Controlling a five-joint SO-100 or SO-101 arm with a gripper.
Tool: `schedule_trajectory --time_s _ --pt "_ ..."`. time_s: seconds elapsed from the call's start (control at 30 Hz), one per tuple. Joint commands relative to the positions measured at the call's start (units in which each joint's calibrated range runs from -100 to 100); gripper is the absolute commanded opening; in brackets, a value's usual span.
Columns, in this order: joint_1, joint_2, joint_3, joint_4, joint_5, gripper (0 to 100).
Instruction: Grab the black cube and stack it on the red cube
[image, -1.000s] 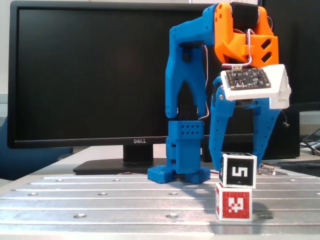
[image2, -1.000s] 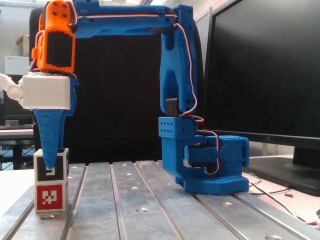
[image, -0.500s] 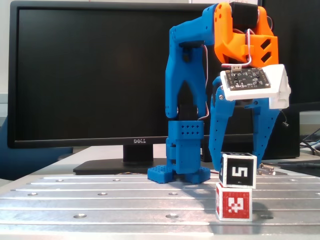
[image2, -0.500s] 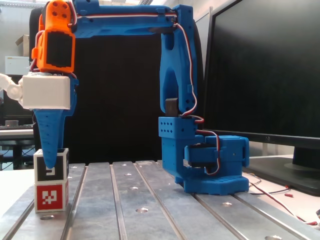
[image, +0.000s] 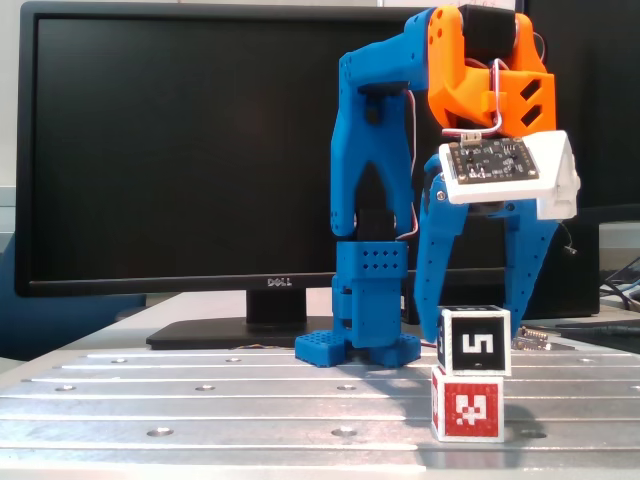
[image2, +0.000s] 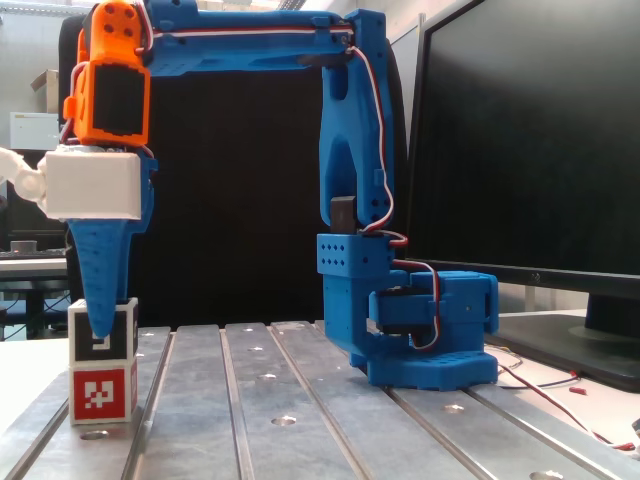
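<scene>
Low right of a fixed view, the gripper (image: 474, 325) straddles the black cube (image: 475, 341) with its fingers spread wide, and lifting off crooked could knock it from the red cube (image: 467, 404).

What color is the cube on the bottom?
The red cube has red faces, white edges and a white pixel pattern, clearest in the fixed view facing the monitor.

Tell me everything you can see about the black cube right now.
The black cube is small, with black faces, white edges and a white "5"-like mark on the face toward a fixed view. It sits upright and roughly square on top of the red cube, which rests on the metal table. The blue fingers of the gripper straddle it, spread about its width; whether they touch it is unclear. In another fixed view a finger partly covers it.
</scene>
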Motion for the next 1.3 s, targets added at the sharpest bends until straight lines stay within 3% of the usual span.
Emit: schedule_trajectory --time_s 0.0,1.0,1.27 --pt "0.33 -0.65 -0.34 0.2 0.29 24" --pt "-0.11 -8.17 -1.33 4.65 0.18 24" --pt "-0.26 -8.5 -9.02 12.09 -0.03 24"
